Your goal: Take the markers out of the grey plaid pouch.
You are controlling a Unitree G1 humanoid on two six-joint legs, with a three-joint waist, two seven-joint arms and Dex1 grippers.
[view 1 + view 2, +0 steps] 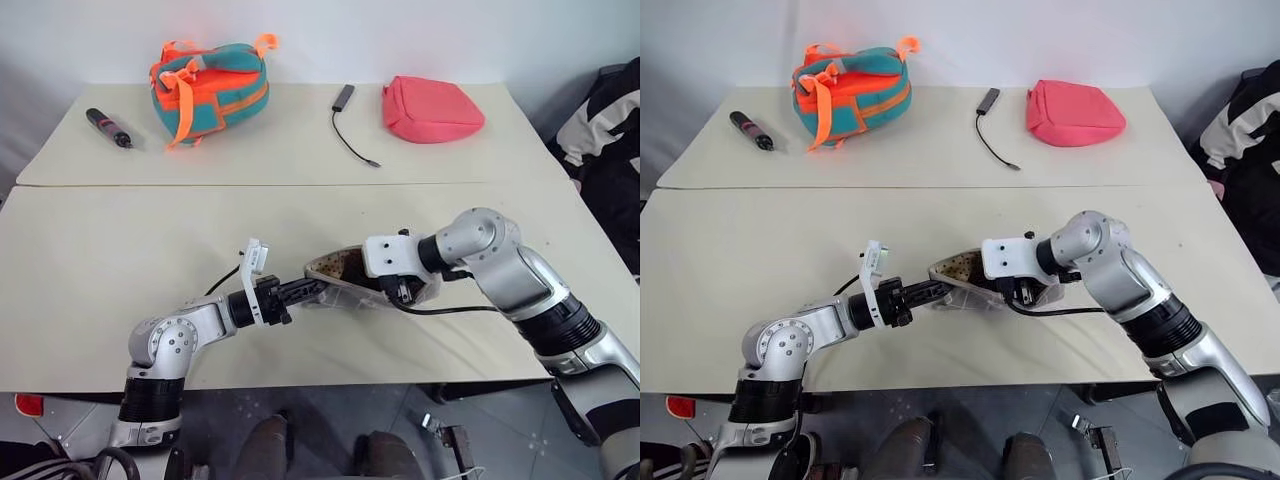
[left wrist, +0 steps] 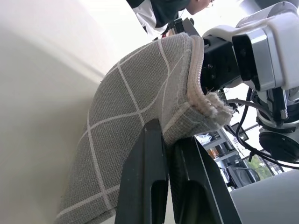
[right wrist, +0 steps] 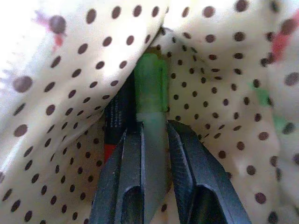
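The grey plaid pouch [image 1: 335,280] lies around the middle of the near table, its mouth held open and showing the beige dotted lining [image 3: 219,93]. My left gripper [image 2: 170,140] is shut on the pouch's edge [image 2: 140,93], pinching the fabric from the left side. My right gripper [image 3: 154,128] reaches down into the pouch from the right and is shut on the green marker [image 3: 152,88]. A second marker [image 3: 111,140], dark with red on it, lies pressed against the lining just beside the green one.
On the far table stand a teal-and-orange bag [image 1: 208,88], a pink pouch [image 1: 430,110], a black pen with a red band [image 1: 108,127] and a black cable with an adapter [image 1: 352,125]. Black-and-white clothing [image 1: 610,130] shows at the right edge.
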